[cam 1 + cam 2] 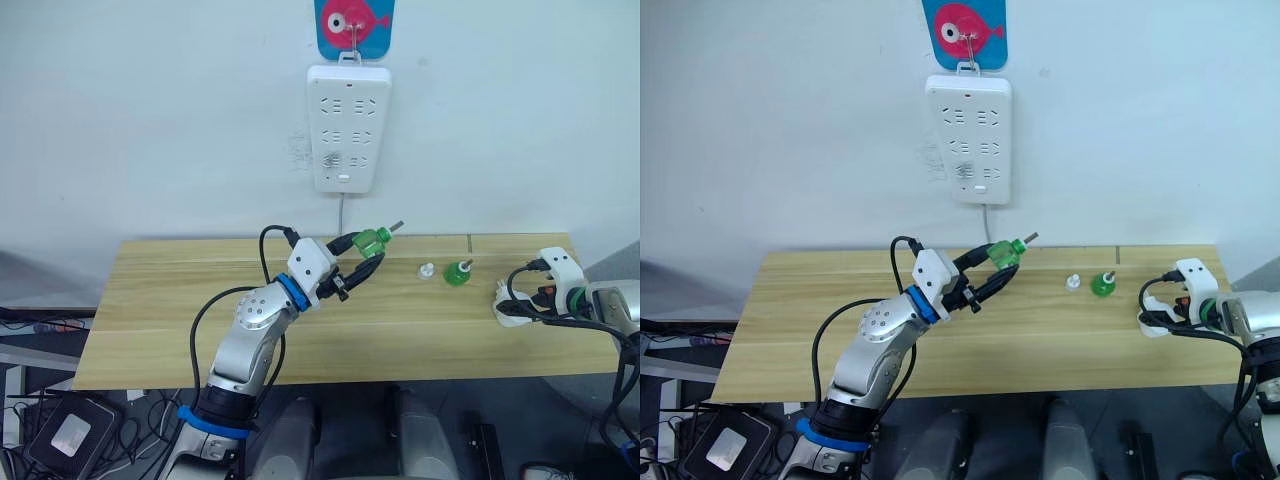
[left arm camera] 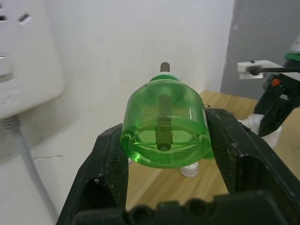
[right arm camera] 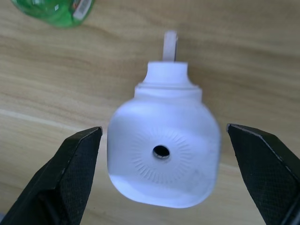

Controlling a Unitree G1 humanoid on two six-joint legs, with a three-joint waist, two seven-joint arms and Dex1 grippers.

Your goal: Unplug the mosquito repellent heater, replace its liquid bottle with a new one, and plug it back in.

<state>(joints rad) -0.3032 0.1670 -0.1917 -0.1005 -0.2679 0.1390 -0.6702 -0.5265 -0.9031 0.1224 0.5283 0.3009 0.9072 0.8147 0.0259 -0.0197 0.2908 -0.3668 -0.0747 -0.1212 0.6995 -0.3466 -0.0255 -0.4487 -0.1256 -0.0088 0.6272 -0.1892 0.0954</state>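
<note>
My left gripper is shut on a green liquid bottle, held in the air above the table's middle with its dark wick pointing up and right. In the left wrist view the bottle's base faces the camera, pinched between both fingers. The white mosquito repellent heater lies on the table at the right end, its round hole facing the right wrist camera. My right gripper is open around it, with a gap on each side. A second green bottle stands on the table between the arms.
A white power strip hangs on the wall from a fish-shaped hook, its cord dropping behind the wooden table. A small clear cap sits just left of the standing bottle. Black cables loop round both wrists.
</note>
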